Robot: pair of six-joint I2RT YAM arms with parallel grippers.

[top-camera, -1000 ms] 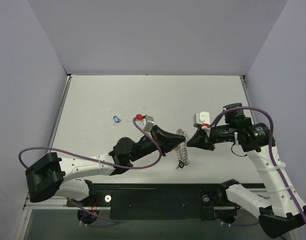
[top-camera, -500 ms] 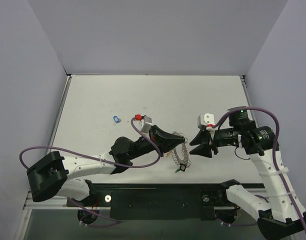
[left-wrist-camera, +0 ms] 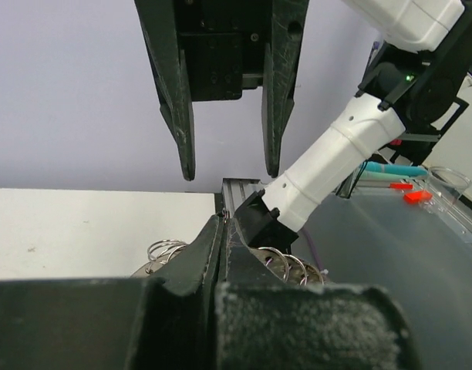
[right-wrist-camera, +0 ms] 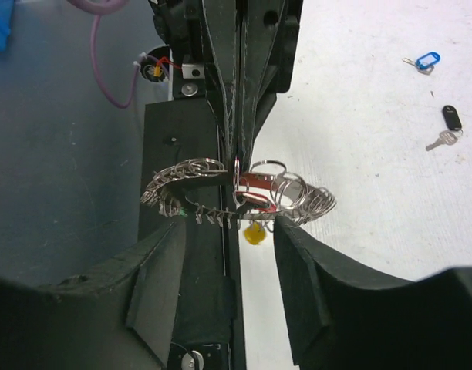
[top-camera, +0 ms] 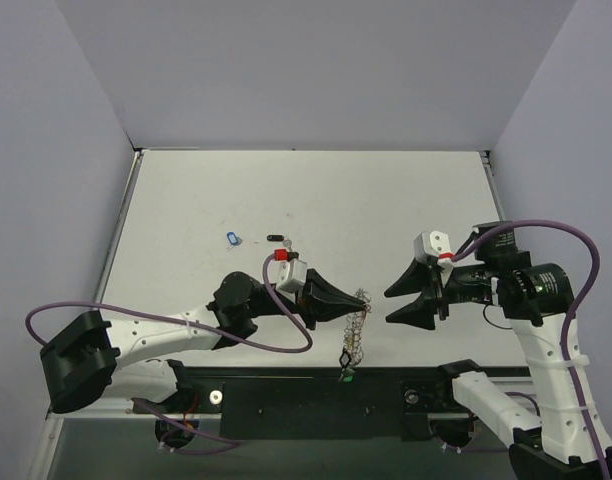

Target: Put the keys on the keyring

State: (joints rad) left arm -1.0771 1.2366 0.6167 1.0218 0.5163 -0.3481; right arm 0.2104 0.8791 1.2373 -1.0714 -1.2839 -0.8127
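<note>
My left gripper [top-camera: 362,299] is shut on the rim of the keyring [top-camera: 356,325], which hangs edge-on off the table near its front edge. A black key [top-camera: 344,356] and a green tag [top-camera: 346,377] dangle from the ring. In the right wrist view the keyring [right-wrist-camera: 191,171] is held flat with a yellow key [right-wrist-camera: 254,233] and a red tag [right-wrist-camera: 255,185] on it. My right gripper [top-camera: 388,306] is open and empty, just right of the ring. A blue key [top-camera: 233,238] and a black key [top-camera: 276,238] lie loose on the table.
The black mounting rail [top-camera: 286,390] runs along the table's front edge under the ring. Purple cables [top-camera: 286,340] loop beside both arms. Grey walls [top-camera: 56,150] close in the left, back and right. The loose keys also show in the right wrist view [right-wrist-camera: 427,60].
My right gripper let go, drew back to the right and opened wide. My left gripper swung the keyring toward the front edge, uncovering the loose black key on the table.
</note>
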